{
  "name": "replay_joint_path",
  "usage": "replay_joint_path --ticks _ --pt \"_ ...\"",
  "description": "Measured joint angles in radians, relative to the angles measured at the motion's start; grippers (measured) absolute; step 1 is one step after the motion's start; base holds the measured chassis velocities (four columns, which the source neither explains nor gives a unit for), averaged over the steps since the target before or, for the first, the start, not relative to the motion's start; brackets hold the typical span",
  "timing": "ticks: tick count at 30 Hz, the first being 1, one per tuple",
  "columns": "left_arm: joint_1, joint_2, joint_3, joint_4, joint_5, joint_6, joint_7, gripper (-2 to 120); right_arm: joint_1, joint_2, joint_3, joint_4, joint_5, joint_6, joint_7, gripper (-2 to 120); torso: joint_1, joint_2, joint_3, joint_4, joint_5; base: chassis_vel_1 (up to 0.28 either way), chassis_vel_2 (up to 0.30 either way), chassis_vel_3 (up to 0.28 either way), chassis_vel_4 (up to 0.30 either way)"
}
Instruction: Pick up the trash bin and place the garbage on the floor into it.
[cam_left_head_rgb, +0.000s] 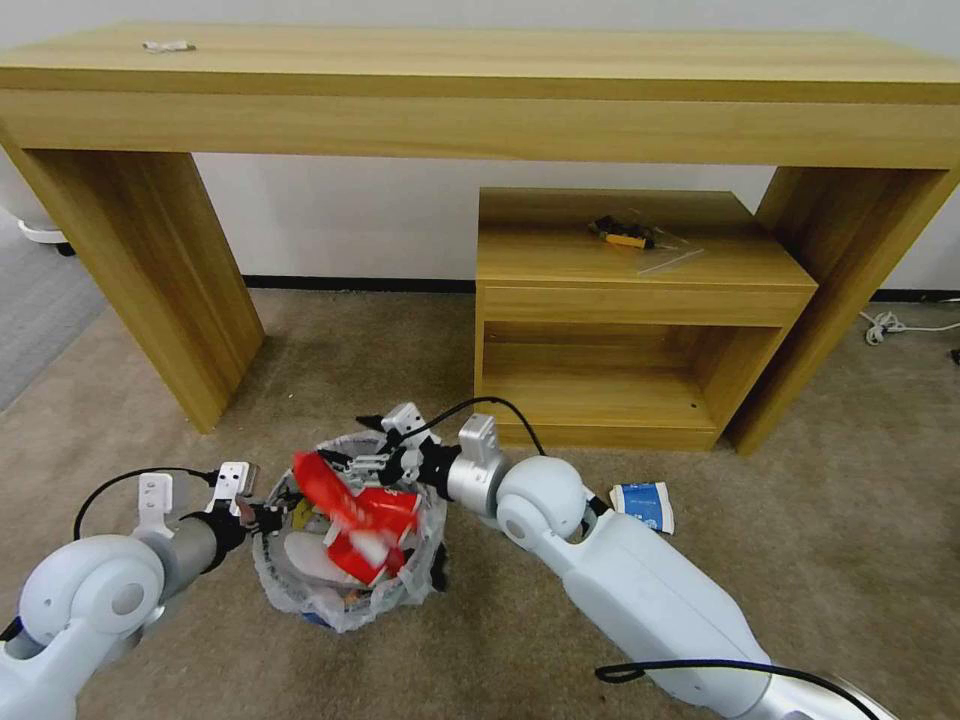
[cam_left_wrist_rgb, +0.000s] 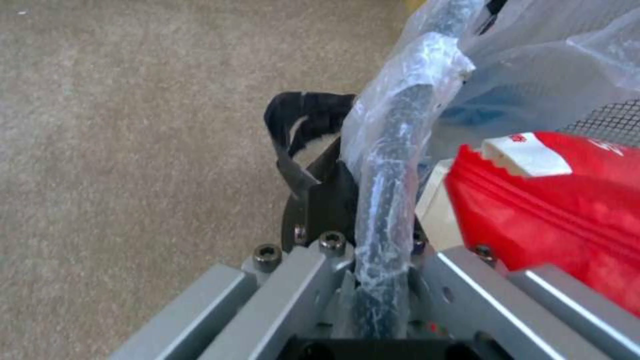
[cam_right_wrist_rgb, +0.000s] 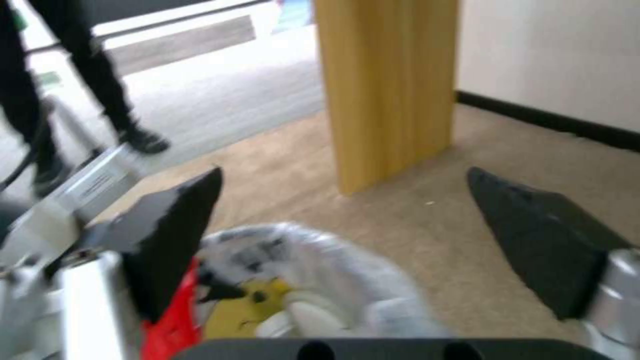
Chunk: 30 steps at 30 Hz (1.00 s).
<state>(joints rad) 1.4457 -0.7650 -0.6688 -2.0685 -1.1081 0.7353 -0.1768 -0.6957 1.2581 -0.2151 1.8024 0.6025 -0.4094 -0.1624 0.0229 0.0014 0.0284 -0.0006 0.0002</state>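
Observation:
The trash bin (cam_left_head_rgb: 345, 590), black with a crinkled plastic liner, stands on the beige floor (cam_left_head_rgb: 820, 560) in front of me, stuffed with garbage. A red wrapper (cam_left_head_rgb: 355, 510) sticks out on top, over a white slipper (cam_left_head_rgb: 305, 555). My left gripper (cam_left_head_rgb: 262, 516) is shut on the bin's near-left rim (cam_left_wrist_rgb: 393, 150), with the red wrapper (cam_left_wrist_rgb: 553, 200) just inside. My right gripper (cam_left_head_rgb: 358, 445) hovers over the bin's far rim, open and holding nothing. In the right wrist view its fingers (cam_right_wrist_rgb: 173, 235) stand wide apart above the bag (cam_right_wrist_rgb: 320, 260) and a yellow wrapper (cam_right_wrist_rgb: 237, 307). A light-blue and white piece of garbage (cam_left_head_rgb: 643, 505) lies on the floor by my right arm.
A long wooden desk (cam_left_head_rgb: 480, 90) spans the back, its left leg (cam_left_head_rgb: 150, 280) close behind the bin. A low open shelf unit (cam_left_head_rgb: 630, 310) stands under it at the right. White cables (cam_left_head_rgb: 885, 325) lie by the wall. Grey carpet (cam_left_head_rgb: 40, 300) begins at the far left.

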Motion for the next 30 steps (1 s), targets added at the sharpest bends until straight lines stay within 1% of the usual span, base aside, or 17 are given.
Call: replay_joint_path --ticks 2,5,6,9,10,11,13,14,17,18,20,21,24,25,28,29,30 --pt "0.002 -0.003 -0.002 0.001 0.003 0.000 0.001 0 -0.006 -0.003 0.015 0.001 0.006 -0.001 0.016 98 0.000 0.000 0.000 0.0001 0.0000 0.000 0.000 0.000 0.000" --pt "0.006 -0.010 -0.006 0.001 0.006 0.000 0.003 0 -0.045 -0.013 0.090 -0.044 0.011 -0.005 0.096 100 0.000 0.000 0.000 -0.0002 0.0000 0.000 0.000 0.000 0.000" --pt "0.006 -0.010 -0.006 0.001 0.006 0.000 0.003 0 -0.045 -0.013 0.090 -0.044 0.011 -0.005 0.096 100 0.000 0.000 0.000 -0.0002 0.0000 0.000 0.000 0.000 0.000" --pt "0.011 -0.009 -0.013 -0.002 0.006 0.000 0.003 0 -0.102 -0.017 0.190 -0.141 -0.012 -0.008 0.105 100 0.000 0.000 0.000 -0.0002 0.0001 0.000 0.000 0.000 0.000" --pt "0.011 -0.009 -0.013 -0.002 0.006 0.000 0.003 0 -0.102 -0.017 0.190 -0.141 -0.012 -0.008 0.105 100 0.000 0.000 0.000 -0.0002 0.0001 0.000 0.000 0.000 0.000" --pt "0.014 -0.008 -0.016 -0.002 0.006 0.000 0.003 0 -0.127 -0.023 0.219 -0.177 -0.013 -0.012 0.101 100 0.000 0.000 0.000 -0.0006 0.0001 0.000 0.000 0.000 0.000" --pt "0.018 -0.007 -0.017 -0.004 0.006 0.000 0.003 0 -0.164 -0.030 0.254 -0.240 -0.015 -0.013 0.093 100 0.000 0.000 0.000 -0.0005 0.0001 0.000 0.000 0.000 0.000" --pt "0.018 -0.007 -0.017 -0.004 0.006 0.000 0.003 0 -0.164 -0.030 0.254 -0.240 -0.015 -0.013 0.093 100 0.000 0.000 0.000 -0.0005 0.0001 0.000 0.000 0.000 0.000" --pt "0.024 -0.007 -0.017 -0.004 0.006 0.000 0.002 0 -0.201 -0.012 0.274 -0.345 -0.036 0.002 0.092 100 0.000 0.000 0.000 -0.0002 0.0001 0.000 0.000 0.000 0.000" --pt "0.024 -0.007 -0.017 -0.004 0.006 0.000 0.002 0 -0.201 -0.012 0.274 -0.345 -0.036 0.002 0.092 100 0.000 0.000 0.000 -0.0002 0.0001 0.000 0.000 0.000 0.000" --pt "0.031 -0.008 -0.019 -0.004 0.007 0.000 0.001 0 -0.205 0.011 0.279 -0.420 -0.063 0.023 0.083 100 0.000 0.000 0.000 0.0000 0.0001 0.000 0.000 0.000 0.000" --pt "0.031 -0.008 -0.019 -0.004 0.007 0.000 0.001 0 -0.205 0.011 0.279 -0.420 -0.063 0.023 0.083 100 0.000 0.000 0.000 0.0000 0.0001 0.000 0.000 0.000 0.000" --pt "0.040 -0.009 -0.028 -0.006 0.009 0.000 0.001 0 -0.183 0.042 0.278 -0.561 -0.104 0.058 0.082 100 0.000 0.000 0.000 0.0000 0.0002 0.000 0.000 0.000 0.000" --pt "0.040 -0.009 -0.028 -0.006 0.009 0.000 0.001 0 -0.183 0.042 0.278 -0.561 -0.104 0.058 0.082 100 0.000 0.000 0.000 0.0000 0.0002 0.000 0.000 0.000 0.000" --pt "0.042 -0.010 -0.026 -0.013 0.009 0.000 0.001 0 -0.132 0.070 0.270 -0.701 -0.115 0.090 0.077 100 0.000 0.000 0.000 -0.0001 0.0001 0.000 0.000 0.000 0.000" --pt "0.042 -0.010 -0.026 -0.013 0.009 0.000 0.001 0 -0.132 0.070 0.270 -0.701 -0.115 0.090 0.077 100 0.000 0.000 0.000 -0.0001 0.0001 0.000 0.000 0.000 0.000" --pt "0.041 -0.010 -0.023 -0.013 0.009 0.000 0.001 0 -0.119 0.076 0.269 -0.731 -0.115 0.095 0.071 100 0.000 0.000 0.000 0.0000 0.0000 0.000 0.000 0.000 0.000"
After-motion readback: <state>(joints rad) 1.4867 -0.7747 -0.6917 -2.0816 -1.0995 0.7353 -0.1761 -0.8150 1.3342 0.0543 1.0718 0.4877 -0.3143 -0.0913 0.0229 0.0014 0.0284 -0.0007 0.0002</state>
